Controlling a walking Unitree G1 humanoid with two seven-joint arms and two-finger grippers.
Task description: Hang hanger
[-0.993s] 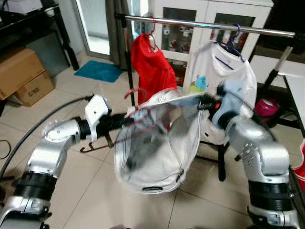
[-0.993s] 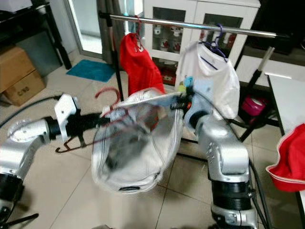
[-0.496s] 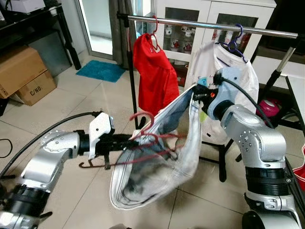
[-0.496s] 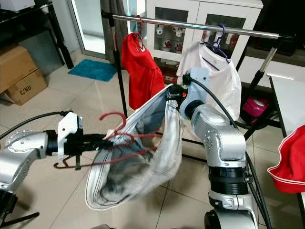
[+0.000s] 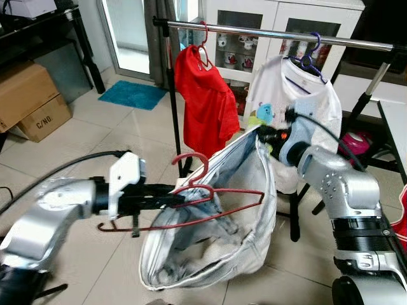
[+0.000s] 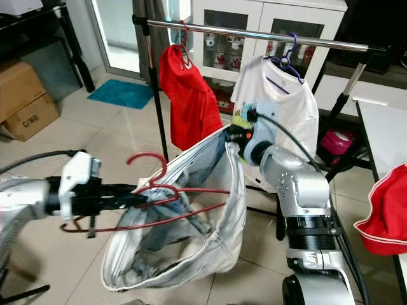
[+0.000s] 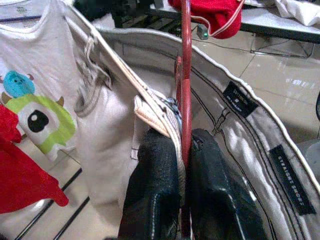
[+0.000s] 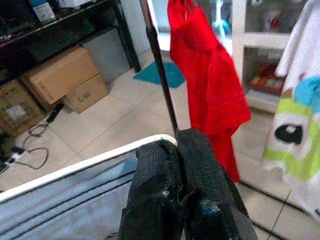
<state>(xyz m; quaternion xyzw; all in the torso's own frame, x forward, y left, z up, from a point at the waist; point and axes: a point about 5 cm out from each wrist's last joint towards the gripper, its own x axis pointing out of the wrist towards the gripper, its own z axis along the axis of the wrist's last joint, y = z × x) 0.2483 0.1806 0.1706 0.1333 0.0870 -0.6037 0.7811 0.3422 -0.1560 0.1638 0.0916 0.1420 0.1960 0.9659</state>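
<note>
Hanger (image 5: 216,203), thin red wire with a curved hook, sits pinched between the left gripper's (image 7: 182,150) closed fingers, in front of the pale jeans' open waist. The right gripper (image 8: 177,160) clamps the white-edged waistband well below the metal rail (image 5: 267,32). Since a second ago the jeans sag lower. The left wrist view reveals black labels.

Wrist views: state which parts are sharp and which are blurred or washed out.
Left wrist view: the red hanger, black fingers and pale jeans read sharp. Right wrist view: the fingers are soft, the red shirt is smeared, and the cabinet behind glares white.
</note>
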